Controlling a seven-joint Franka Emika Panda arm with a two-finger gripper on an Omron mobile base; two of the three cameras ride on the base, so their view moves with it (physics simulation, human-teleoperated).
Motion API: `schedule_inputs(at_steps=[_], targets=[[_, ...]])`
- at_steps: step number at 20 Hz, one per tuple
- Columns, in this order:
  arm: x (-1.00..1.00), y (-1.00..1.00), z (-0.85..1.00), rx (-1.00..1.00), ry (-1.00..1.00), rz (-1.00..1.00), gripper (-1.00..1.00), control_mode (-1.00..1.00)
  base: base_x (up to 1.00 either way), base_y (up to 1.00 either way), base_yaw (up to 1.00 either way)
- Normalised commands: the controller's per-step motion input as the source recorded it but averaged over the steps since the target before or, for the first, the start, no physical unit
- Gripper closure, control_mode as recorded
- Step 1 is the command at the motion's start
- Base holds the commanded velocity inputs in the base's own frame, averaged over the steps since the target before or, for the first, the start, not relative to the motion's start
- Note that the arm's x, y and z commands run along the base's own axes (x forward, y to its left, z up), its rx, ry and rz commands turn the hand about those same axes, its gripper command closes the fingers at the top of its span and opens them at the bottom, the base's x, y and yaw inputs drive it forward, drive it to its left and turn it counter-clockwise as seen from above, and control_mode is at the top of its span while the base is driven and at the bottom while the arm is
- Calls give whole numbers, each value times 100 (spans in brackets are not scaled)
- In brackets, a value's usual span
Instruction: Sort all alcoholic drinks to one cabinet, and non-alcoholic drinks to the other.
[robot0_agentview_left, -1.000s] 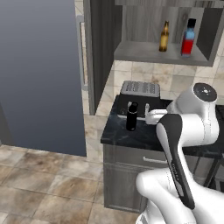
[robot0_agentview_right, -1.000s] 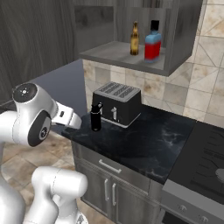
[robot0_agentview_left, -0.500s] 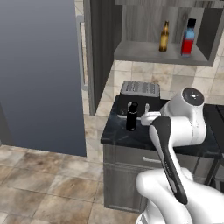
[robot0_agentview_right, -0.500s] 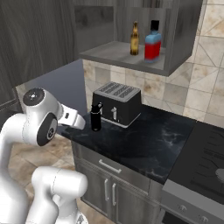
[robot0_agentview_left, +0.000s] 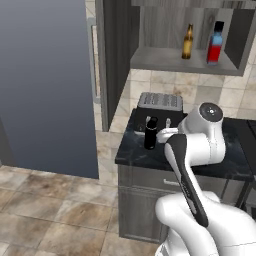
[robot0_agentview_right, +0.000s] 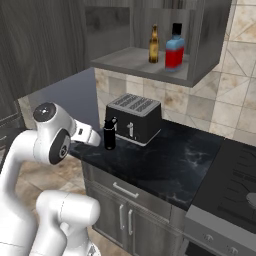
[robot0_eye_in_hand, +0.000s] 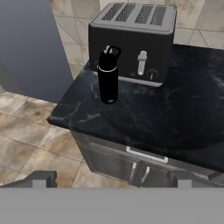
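A rendered kitchen is shown, with tiled floor and wall, a dark marble desk (robot0_eye_in_hand: 175, 109) over grey lower cabinets, and an open wall cabinet (robot0_agentview_right: 145, 62) above it. On that cabinet's shelf the amber beer bottle (robot0_agentview_right: 154, 45) and the red-and-blue bottle (robot0_agentview_right: 174, 46) are already stood side by side. The all-black bottle (robot0_eye_in_hand: 108, 75) is left on the desk, upright, near the desk's left front corner and just in front of the dark toaster (robot0_eye_in_hand: 133, 41), apart from it. The gripper (robot0_agentview_right: 98, 139) is held level at the bottle's left in the right base view, just beside it, and the jaws are spread fully with nothing between them. The bottle's long axis is vertical, so a sideways approach across the body is judged suitable; from the hand view it lies ahead and to the left of centre, so a small shift that way is likely needed first.
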Motion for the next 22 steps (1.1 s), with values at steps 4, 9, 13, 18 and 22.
schedule_inputs(at_steps=[4, 9, 13, 18, 22], targets=[[28, 1, -9, 0, 0, 0, -100, -100, 0, 0, 0], [29, 0, -11, 0, 0, 0, -100, -100, 0, 0, 0], [30, 1, -11, 0, 0, 0, -100, -100, 0, 0, 0], [28, 2, -15, -1, 0, 0, -100, -100, 0, 0, 0], [27, 2, -15, -1, 0, 0, -100, -100, 0, 0, 0]])
